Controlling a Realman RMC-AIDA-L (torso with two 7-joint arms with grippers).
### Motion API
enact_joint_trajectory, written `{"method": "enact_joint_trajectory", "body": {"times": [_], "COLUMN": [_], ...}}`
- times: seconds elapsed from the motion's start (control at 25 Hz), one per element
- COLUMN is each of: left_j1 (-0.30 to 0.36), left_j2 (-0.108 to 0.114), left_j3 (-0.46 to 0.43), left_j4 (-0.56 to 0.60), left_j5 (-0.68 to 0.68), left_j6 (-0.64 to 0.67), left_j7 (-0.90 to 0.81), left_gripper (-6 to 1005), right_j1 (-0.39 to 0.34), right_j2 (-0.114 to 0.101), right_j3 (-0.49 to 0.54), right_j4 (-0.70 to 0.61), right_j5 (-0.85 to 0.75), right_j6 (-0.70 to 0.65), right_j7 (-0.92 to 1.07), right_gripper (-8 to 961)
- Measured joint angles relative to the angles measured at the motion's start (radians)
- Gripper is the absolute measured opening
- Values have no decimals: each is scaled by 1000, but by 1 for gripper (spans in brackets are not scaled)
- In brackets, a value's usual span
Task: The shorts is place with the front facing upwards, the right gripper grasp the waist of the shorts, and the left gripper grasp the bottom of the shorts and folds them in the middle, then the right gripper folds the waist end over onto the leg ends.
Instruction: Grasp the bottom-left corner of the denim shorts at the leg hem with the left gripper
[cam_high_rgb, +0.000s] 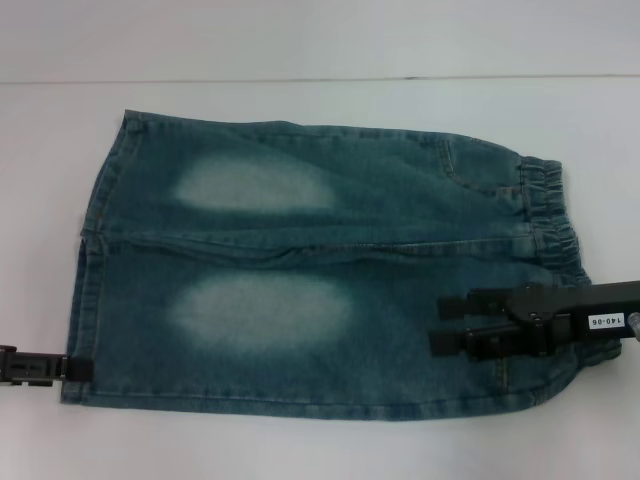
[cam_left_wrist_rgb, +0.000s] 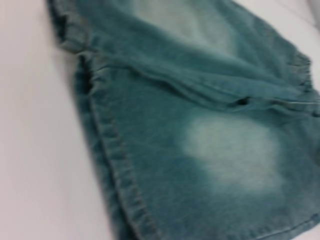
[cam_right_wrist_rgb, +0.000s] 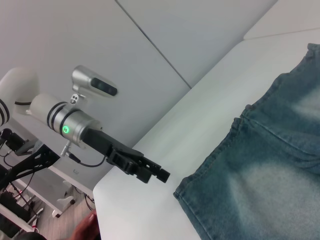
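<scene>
The shorts lie flat on the worktop; both open tools, right over the waist, left at the leg ends, risk pinching one layer only.

Head view: from above, looking down on table, whole shorts in frame. Left wrist view: very near, low, grazing along leg ends. Right wrist view: farther off, facing left end effector past same hem corner. All three share leg ends.
</scene>
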Motion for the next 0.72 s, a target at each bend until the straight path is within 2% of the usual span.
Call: {"method": "enact_joint_trajectory", "body": {"times": [0.44,0.72], "left_j1": [-41,-50], "left_j2": [-2,-5], "left_j3": [21,28], "left_j4": [-50,-56], "left_j5": [98,104], "left_j6": [-79,-93], "left_j7": [-100,-102], "left_gripper": [930,930], "right_j1": [2,2], "right_j2": [0,1], "right_j3": [0,-1], "right_j4": [0,0], "right_j5": [1,-2], "right_j6": [3,11], "right_j7": [-2,-2], "right_gripper": [944,945]}}
